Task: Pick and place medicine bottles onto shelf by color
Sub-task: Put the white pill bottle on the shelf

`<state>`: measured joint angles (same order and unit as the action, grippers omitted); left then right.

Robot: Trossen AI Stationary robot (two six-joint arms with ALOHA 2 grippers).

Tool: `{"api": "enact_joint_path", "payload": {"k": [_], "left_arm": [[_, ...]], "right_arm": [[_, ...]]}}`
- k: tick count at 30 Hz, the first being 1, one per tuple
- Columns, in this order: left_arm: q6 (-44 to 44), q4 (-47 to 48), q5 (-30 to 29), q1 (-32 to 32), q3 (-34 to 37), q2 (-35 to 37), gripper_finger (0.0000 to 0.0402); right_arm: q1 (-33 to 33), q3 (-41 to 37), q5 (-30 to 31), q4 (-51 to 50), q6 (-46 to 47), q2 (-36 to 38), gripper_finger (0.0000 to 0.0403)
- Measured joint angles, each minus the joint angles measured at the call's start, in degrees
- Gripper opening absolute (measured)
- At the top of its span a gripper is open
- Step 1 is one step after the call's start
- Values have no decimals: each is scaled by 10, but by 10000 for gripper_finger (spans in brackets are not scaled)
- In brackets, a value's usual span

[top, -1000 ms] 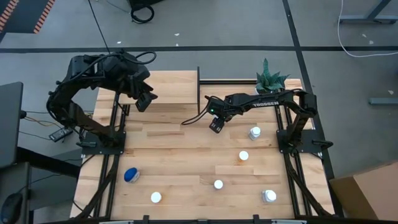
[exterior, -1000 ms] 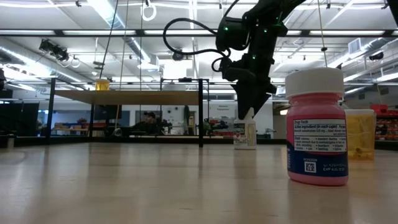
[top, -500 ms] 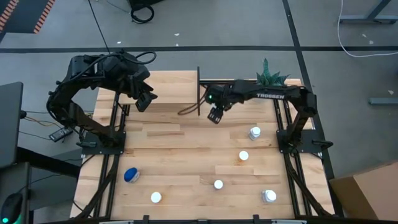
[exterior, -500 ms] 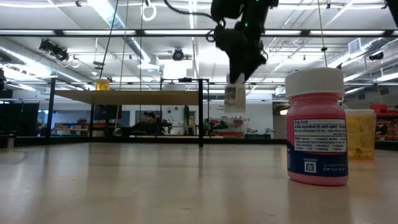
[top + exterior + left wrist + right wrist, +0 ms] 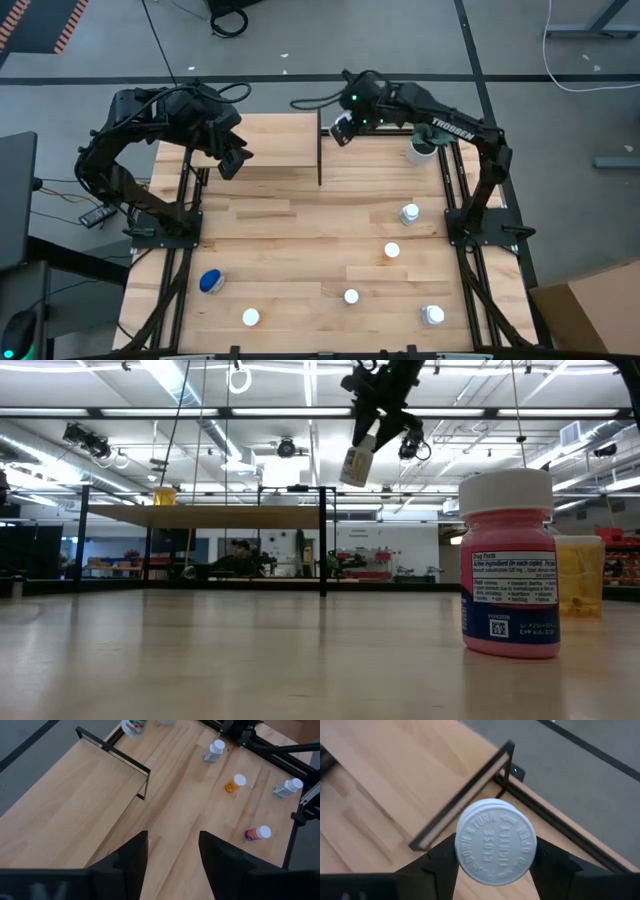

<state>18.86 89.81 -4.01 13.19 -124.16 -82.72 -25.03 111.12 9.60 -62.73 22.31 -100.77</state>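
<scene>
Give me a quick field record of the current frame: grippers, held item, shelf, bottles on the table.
right gripper: raised near the shelf's right end, shut on a white-capped bottle
left gripper: over the shelf's left part, open, holds nothing
shelf: far side of the table; one orange bottle on it in the low view
bottles on table: six, five with white caps and one blue
plant: far right corner
</scene>
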Motion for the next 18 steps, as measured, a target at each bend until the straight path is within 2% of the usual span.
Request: {"api": "enact_joint_path", "payload": {"k": [18], "left_arm": [[-1,-27,0,0,0,0,178]], "right_arm": [[13,13,-26,136,-19,-26,213]]}}
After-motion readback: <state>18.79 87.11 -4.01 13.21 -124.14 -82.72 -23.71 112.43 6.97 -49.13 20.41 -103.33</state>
